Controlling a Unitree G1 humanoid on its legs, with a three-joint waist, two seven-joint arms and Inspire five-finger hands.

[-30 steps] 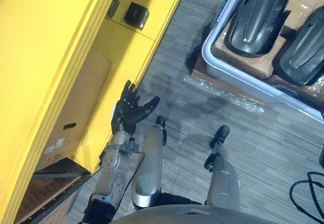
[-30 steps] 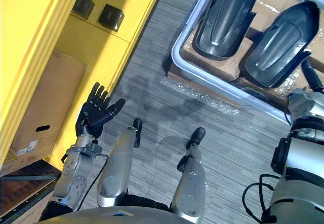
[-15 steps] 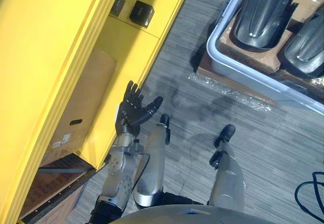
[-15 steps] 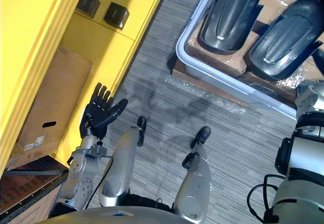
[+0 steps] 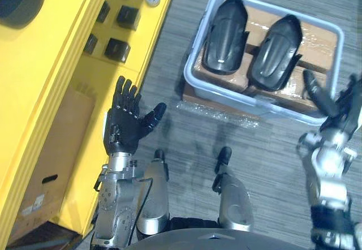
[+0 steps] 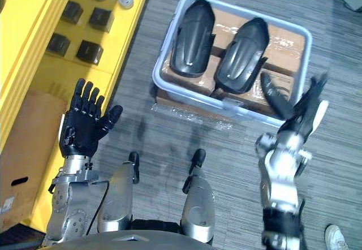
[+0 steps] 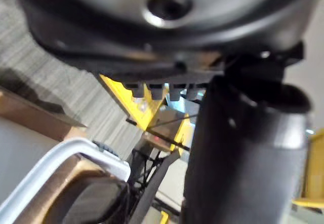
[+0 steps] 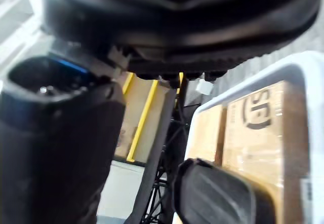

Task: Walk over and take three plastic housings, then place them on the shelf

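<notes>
While the left robot hand (image 5: 125,126) hangs nearest, palm down, fingers spread and empty, over the floor (image 6: 226,142) beside the yellow shelf (image 6: 34,63), the right robot hand (image 6: 298,119) is raised with fingers straight and parted, holding nothing, at the near right corner of the tub (image 6: 161,69). Beyond both, the left housing (image 6: 192,38) and right housing (image 6: 242,55) lie side by side in the tub on cardboard (image 6: 285,41). Farther left, black blocks (image 6: 89,52) and grey discs (image 6: 125,0) sit on the shelf.
</notes>
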